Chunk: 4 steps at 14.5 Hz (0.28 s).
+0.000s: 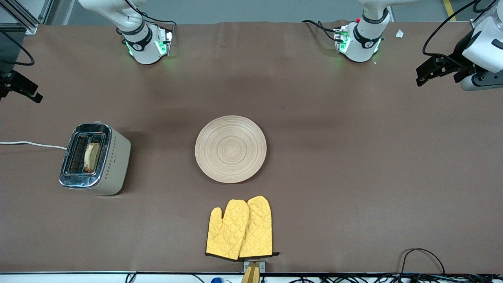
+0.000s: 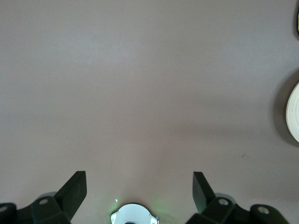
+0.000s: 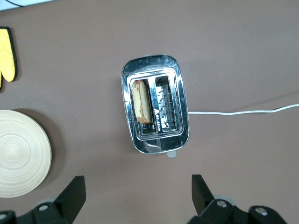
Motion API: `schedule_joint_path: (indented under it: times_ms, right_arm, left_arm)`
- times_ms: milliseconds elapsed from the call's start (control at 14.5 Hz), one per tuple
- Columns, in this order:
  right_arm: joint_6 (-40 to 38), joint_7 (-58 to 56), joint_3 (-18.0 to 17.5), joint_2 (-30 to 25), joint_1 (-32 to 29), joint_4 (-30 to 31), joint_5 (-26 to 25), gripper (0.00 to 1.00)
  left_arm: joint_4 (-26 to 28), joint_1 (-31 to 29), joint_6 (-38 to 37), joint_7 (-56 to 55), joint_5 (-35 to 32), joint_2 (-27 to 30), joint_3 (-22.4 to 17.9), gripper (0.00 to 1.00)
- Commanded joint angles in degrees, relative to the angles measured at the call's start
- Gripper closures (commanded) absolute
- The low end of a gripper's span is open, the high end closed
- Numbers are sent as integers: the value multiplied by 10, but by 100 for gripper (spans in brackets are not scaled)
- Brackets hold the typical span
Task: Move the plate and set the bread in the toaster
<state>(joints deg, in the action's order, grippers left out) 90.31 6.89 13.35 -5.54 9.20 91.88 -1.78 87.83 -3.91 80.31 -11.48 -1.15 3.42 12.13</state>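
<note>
The plate (image 1: 230, 149) lies bare at the middle of the table; its edge shows in the left wrist view (image 2: 293, 112) and the right wrist view (image 3: 21, 158). The toaster (image 1: 94, 159) stands toward the right arm's end. The bread (image 1: 92, 157) stands on edge in its slot closer to the plate, also seen in the right wrist view (image 3: 141, 101). My right gripper (image 3: 138, 184) is open and empty, high above the table by the toaster (image 3: 182, 112); it shows at the table's end (image 1: 23, 87). My left gripper (image 2: 140, 182) is open and empty, up over the left arm's end (image 1: 421, 78).
A pair of yellow oven mitts (image 1: 239, 230) lies nearer to the front camera than the plate; one edge shows in the right wrist view (image 3: 7, 51). The toaster's white cord (image 1: 31, 144) runs off the right arm's end of the table.
</note>
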Motion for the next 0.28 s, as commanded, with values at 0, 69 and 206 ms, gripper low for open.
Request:
schedule_joint_path:
  times_ms: [0,69,206]
  right_arm:
    - [-9,12,4,2,-1,-8,10,0]
    - [-9,10,4,2,-1,-7,10,0]
    - [-9,-12,4,2,-1,-6,10,0]
  left_arm:
    - [-13,0,-6,3,1,-5,2,0]
    - [-12,1,-7,3,5,-5,2,0]
    - [-12,2,-7,12,9,-5,2,0]
